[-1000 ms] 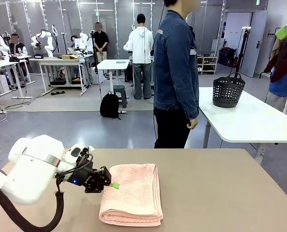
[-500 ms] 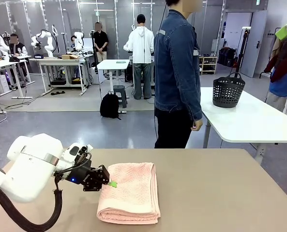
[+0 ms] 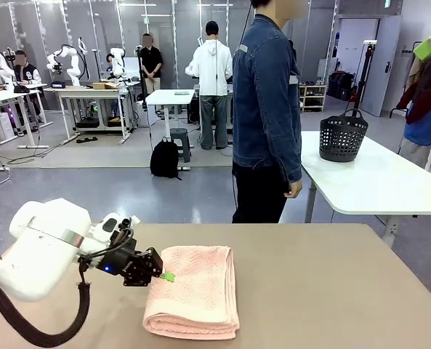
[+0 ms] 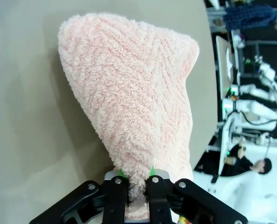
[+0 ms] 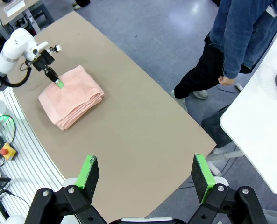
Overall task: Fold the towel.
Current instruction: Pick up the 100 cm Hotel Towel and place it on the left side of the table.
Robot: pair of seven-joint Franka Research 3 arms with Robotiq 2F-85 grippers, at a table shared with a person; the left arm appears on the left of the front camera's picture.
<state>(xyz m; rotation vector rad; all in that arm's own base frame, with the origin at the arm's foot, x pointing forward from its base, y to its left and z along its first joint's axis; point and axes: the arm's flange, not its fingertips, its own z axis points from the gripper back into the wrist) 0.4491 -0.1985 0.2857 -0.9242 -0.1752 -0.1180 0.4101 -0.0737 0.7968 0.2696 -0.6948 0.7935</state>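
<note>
The salmon-pink towel lies folded into a thick oblong on the tan table, left of the middle. My left gripper comes in from the left and is shut on the towel's left edge. In the left wrist view the green-padded fingers pinch a bunch of terry, and the rest of the towel stretches away from them. My right gripper hangs open high above the table with nothing between its fingers; far below it I see the towel and the left gripper.
A person in a denim jacket stands at the table's far edge, side-on, hands down. Behind, a white table holds a black basket. Bare tabletop spreads to the right of the towel.
The left gripper has drawn back slightly to the left, and the towel has slid a little left with it. The person has shifted slightly.
</note>
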